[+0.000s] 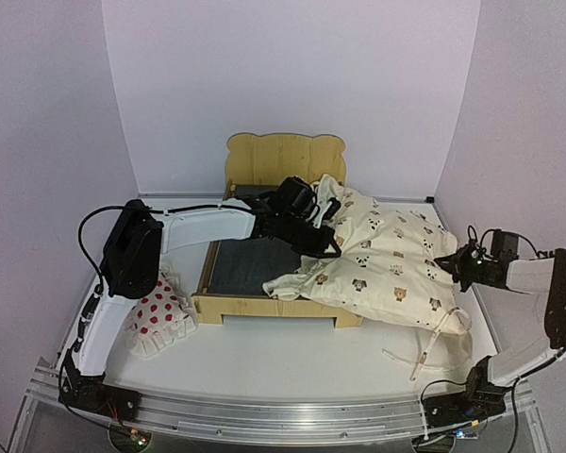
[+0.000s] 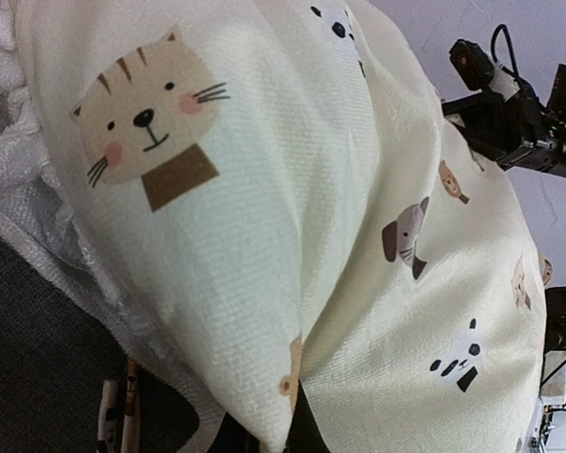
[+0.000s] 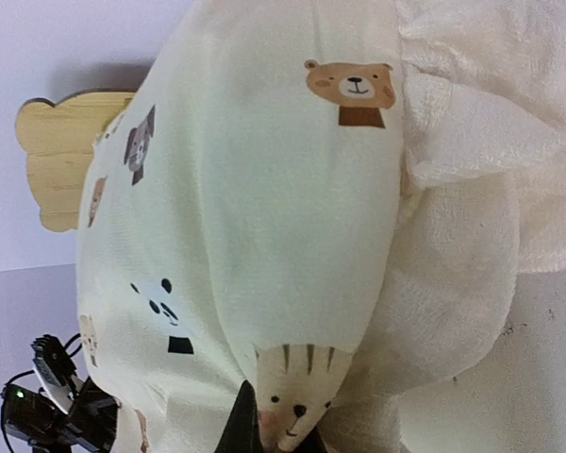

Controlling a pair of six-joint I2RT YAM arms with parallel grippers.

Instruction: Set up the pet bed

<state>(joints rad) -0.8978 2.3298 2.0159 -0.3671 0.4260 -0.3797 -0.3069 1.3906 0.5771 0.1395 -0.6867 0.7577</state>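
Pet bed (image 1: pixel 285 156): pale plywood, matt, faint grain; base dk grey fabric, matt. Quilt (image 1: pixel 387 264): cream woven cloth, fine ribbed texture, crinkly ruffle trim. Pillow (image 1: pixel 160 316): white cloth w/ red dots. Front rail (image 1: pixel 283 420): brushed metal.

pet bed (image 1: pixel 283 159) half under quilt (image 1: pixel 387 264)

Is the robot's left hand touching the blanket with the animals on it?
Touching. In the left wrist view the quilt fills the picture and its folds run down into a pinch at the dark tip of the left gripper.
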